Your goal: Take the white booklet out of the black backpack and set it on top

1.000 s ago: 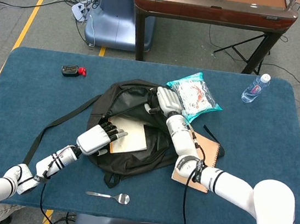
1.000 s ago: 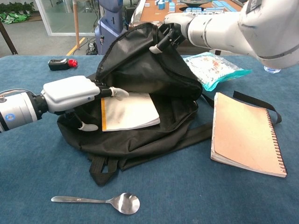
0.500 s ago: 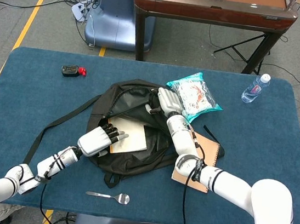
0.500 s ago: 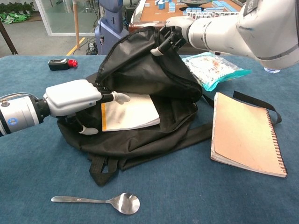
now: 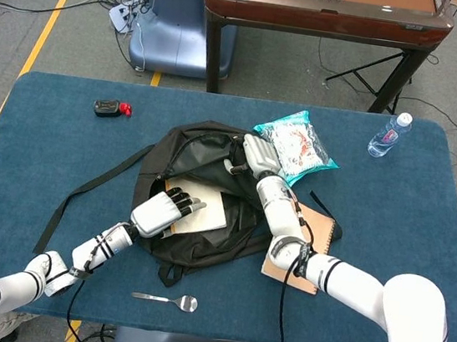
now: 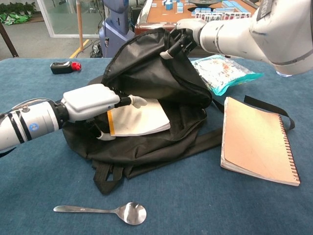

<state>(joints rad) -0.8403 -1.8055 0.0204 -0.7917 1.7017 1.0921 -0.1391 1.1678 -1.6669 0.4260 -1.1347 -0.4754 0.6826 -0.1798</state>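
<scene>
White booklet (image 6: 139, 116), left hand (image 6: 90, 101) now further in

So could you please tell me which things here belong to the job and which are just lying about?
In the job:
black backpack
white booklet
left hand, open at the booklet's edge
right hand, holding the backpack's flap up

Lying about:
brown notebook
spoon
snack bag
water bottle
black and red gadget

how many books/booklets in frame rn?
2. The white booklet lies in the open mouth of the black backpack, with the left hand at its edge. The brown spiral notebook lies on the table, right of the backpack. More may be hidden inside.
</scene>
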